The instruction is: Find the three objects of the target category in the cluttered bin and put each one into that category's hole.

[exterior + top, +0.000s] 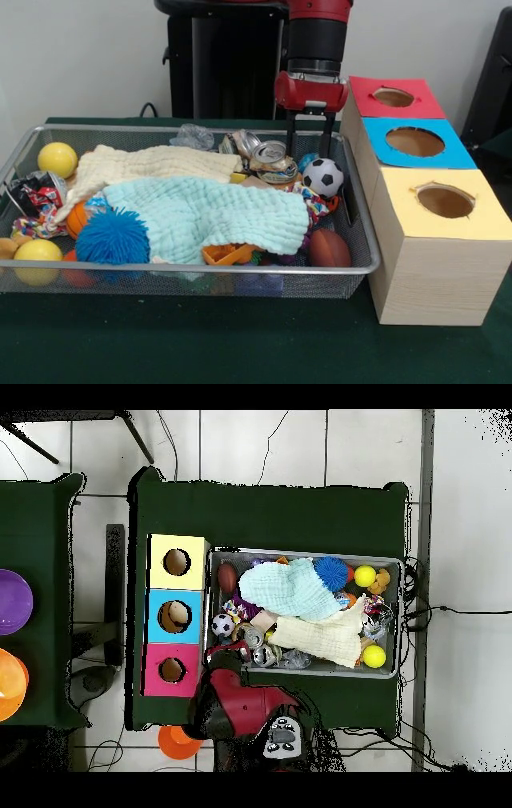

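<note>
The wire-mesh bin lies on the green table, full of clutter; it also shows in the overhead view. One knotted multicoloured rope toy lies at the bin's right, just below the soccer ball. Another knotted toy peeks out at the left under the cream cloth. A third is not visible. My gripper hangs open and empty over the bin's far right corner, fingers straddling the space behind the soccer ball. In the overhead view the red arm hides it.
Three wooden boxes with holes stand right of the bin: red, blue, yellow. A cream cloth and a light blue cloth cover much of the bin. A blue spiky ball, yellow balls and a brown football lie around them.
</note>
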